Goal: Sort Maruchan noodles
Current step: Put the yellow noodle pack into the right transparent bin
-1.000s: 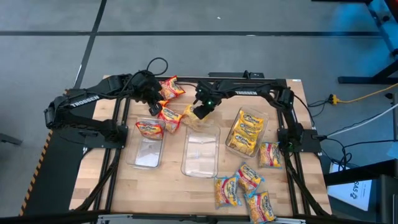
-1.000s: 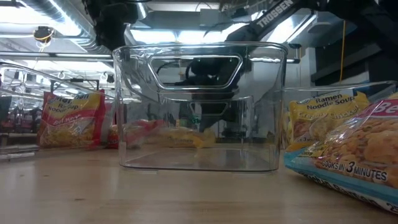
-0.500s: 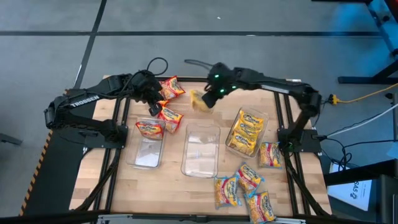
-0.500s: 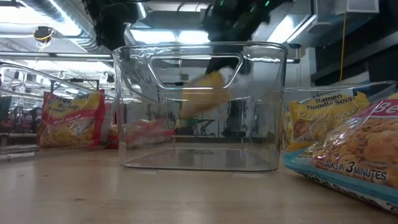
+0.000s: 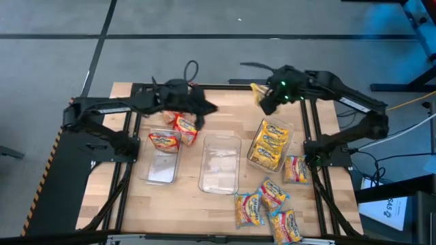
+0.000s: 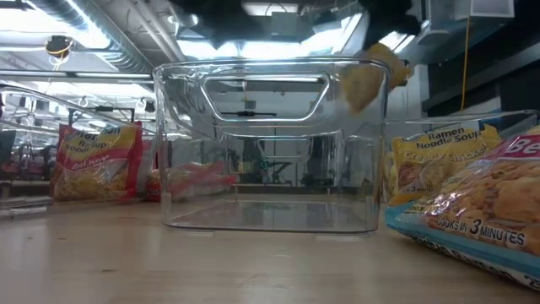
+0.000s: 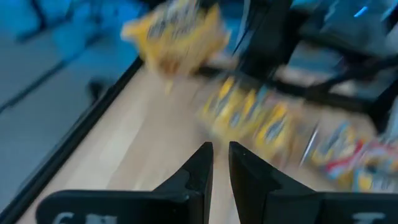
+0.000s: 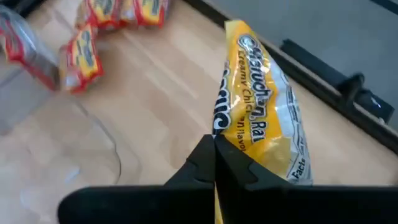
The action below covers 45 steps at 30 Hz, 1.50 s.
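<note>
Right gripper [image 5: 262, 99] up over the table [image 5: 225, 102] — fingers pinched tight on a yellow packet [image 8: 264, 127]. Left gripper [image 7: 221, 163] near the red packets [image 5: 184, 126] — fingers a narrow slit apart, holding nothing.

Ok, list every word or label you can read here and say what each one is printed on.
"Ramen Noodle Soup": yellow packet right of the clear tray, low view.
"COOKS IN 3 MINUTES" and "Be...", cut off: blue-edged packet at the near right.
"Creamy Chic...", partly readable: yellow packet in the right end effector.
Red packet: too blurred.
</note>
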Available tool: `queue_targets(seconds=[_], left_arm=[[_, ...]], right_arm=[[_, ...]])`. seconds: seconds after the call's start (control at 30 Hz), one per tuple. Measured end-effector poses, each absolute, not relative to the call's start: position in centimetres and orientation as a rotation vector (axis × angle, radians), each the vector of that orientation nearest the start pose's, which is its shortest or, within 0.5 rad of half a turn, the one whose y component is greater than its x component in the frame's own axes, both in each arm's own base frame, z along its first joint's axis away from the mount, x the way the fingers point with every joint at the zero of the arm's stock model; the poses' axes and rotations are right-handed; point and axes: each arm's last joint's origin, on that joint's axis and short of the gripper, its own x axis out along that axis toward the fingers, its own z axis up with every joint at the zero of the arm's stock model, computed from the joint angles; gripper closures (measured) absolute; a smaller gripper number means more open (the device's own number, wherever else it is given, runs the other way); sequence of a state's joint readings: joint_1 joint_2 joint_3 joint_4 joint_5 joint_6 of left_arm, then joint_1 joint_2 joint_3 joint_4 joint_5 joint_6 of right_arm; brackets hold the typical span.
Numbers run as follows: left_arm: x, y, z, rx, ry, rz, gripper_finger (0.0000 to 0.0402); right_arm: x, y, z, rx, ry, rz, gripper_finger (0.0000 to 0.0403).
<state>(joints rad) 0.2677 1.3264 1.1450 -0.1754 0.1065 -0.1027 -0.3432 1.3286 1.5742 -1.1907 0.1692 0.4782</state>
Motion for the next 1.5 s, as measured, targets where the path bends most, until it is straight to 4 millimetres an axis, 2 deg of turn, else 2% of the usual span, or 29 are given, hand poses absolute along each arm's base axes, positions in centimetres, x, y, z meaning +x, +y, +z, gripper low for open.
queue_targets(seconds=[0.17, 0.3, 0.43, 0.53, 0.8, 1.07, 1.3, 1.5], left_arm=[[33.3, 6.1, 33.0, -0.159, 0.155, 0.085, 0.0357], [36.0, 5.0, 30.5, -0.235, 0.156, 0.013, 0.0357], [37.7, 3.5, 28.1, -0.257, 0.204, -0.010, 0.0357], [38.4, 2.0, 27.7, -0.251, 0.204, -0.035, 0.0357], [39.4, -1.1, 29.3, -0.198, 0.147, 0.003, 0.0357], [39.4, -2.4, 29.9, -0.171, 0.133, 0.023, 0.0357], [39.0, -4.0, 29.5, -0.169, 0.211, -0.010, 0.0357], [38.6, -5.4, 29.7, -0.184, 0.226, -0.057, 0.0357]], right_arm=[[20.2, -6.1, 40.0, 0.488, 0.910, -0.771, 0.0403], [19.6, -4.6, 39.6, 0.469, 0.999, -0.794, 0.0403], [19.5, -2.9, 39.5, 0.452, 1.028, -0.769, 0.0403], [19.6, -1.7, 39.4, 0.450, 1.034, -0.737, 0.0403], [20.0, 2.3, 37.4, 0.431, 1.066, -0.691, 0.0403], [20.5, 5.6, 36.0, 0.469, 0.978, -0.638, 0.0403], [21.2, 7.4, 34.4, 0.539, 0.896, -0.622, 0.0403], [22.1, 7.8, 33.6, 0.549, 0.877, -0.650, 0.0403]])
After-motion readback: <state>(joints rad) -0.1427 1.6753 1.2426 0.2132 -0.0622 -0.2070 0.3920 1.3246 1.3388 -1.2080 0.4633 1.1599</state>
